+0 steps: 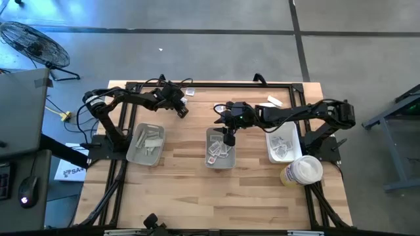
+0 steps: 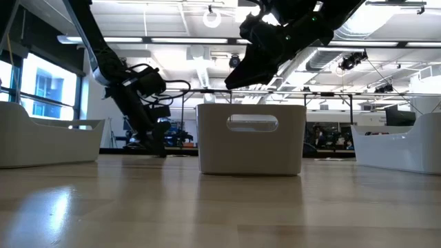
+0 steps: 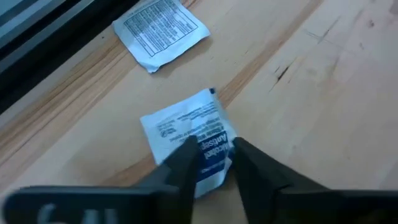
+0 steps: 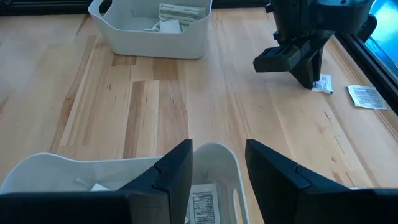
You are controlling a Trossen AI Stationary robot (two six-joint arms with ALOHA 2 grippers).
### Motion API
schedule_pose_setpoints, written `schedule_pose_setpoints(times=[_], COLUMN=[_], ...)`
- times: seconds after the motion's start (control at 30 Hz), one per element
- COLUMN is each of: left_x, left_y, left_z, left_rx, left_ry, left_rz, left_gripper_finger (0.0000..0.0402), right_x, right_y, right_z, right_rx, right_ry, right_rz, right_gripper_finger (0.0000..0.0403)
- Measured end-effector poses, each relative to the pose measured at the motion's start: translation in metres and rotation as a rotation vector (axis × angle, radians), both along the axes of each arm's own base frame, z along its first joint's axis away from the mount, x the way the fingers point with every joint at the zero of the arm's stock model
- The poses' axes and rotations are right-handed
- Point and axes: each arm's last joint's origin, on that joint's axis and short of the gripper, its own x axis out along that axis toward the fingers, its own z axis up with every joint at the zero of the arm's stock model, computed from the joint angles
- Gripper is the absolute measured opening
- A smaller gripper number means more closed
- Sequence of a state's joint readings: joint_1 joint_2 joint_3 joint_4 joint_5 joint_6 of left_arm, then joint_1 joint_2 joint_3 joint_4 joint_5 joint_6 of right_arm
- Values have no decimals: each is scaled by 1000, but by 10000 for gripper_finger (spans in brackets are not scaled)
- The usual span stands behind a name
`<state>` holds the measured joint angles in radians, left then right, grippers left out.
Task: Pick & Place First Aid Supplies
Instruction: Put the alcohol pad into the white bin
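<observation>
A white sachet with blue print [image 3: 186, 124] lies on the wooden table near its far edge. My left gripper [image 3: 214, 158] [image 1: 183, 111] slants down onto it and is closing on it. A second white sachet with dark print [image 3: 160, 31] lies flat a little farther back. My right gripper [image 4: 217, 165] [image 1: 228, 136] hangs open above the middle tray [image 1: 220, 157], with nothing between its fingers. That tray holds several packets. My left gripper has the sachet's blue-printed end [image 3: 211, 149] between its two fingers. The fingers come slanting down from the table's left side. The rest of the sachet reaches away from the fingertips and lies on the wood.
A grey tray [image 1: 146, 145] with pale strips stands at the left, and a white tray [image 1: 283, 144] with packets at the right. A big round white tub [image 1: 302, 172] stands near the right tray. Another white packet [image 1: 274, 100] lies by the far edge.
</observation>
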<state>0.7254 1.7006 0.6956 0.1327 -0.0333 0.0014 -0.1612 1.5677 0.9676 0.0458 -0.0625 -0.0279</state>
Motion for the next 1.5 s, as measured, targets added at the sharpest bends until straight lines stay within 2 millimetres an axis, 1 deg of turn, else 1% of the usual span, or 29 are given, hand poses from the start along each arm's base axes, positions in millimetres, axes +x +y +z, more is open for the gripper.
schedule_pose_setpoints(times=[0.13,0.2,0.33,0.4,0.5,0.57,0.67,0.73,0.83,0.97,1.03,1.13,1.3,1.5], left_x=[0,0,-2,0,5,9,21,30,39,46,48,51,55,57], left_y=[0,0,-6,-11,-20,-30,-47,-58,-74,-90,-95,-100,-102,-103], left_z=[0,2,10,20,38,48,61,66,70,70,71,73,84,89], left_rx=[-3,-20,-59,-82,-123,-164,-193,-207,-249,-302,-312,-314,-345,-348], left_ry=[-8,-30,-58,-114,-236,-309,-417,-471,-519,-527,-531,-552,-669,-714], left_rz=[11,7,-17,-53,-176,-285,-435,-526,-653,-719,-741,-764,-838,-846], left_gripper_finger=[21,8,16,9,4,6,5,2,2,3,2,3,3,3], right_x=[0,0,0,0,0,1,3,6,8,10,11,11,10,10], right_y=[0,0,0,0,0,0,1,4,14,28,34,40,38,33], right_z=[0,0,0,0,0,1,5,8,9,9,10,9,7,7], right_rx=[3,4,21,24,27,26,19,-15,-92,-219,-261,-271,-257,-247], right_ry=[0,0,-2,-2,-4,-15,-63,-103,-113,-110,-111,-110,-86,-77], right_rz=[-2,-2,-12,-13,-8,-7,11,38,98,134,164,188,178,127], right_gripper_finger=[142,142,142,142,142,142,142,142,143,154,163,178,185,175])
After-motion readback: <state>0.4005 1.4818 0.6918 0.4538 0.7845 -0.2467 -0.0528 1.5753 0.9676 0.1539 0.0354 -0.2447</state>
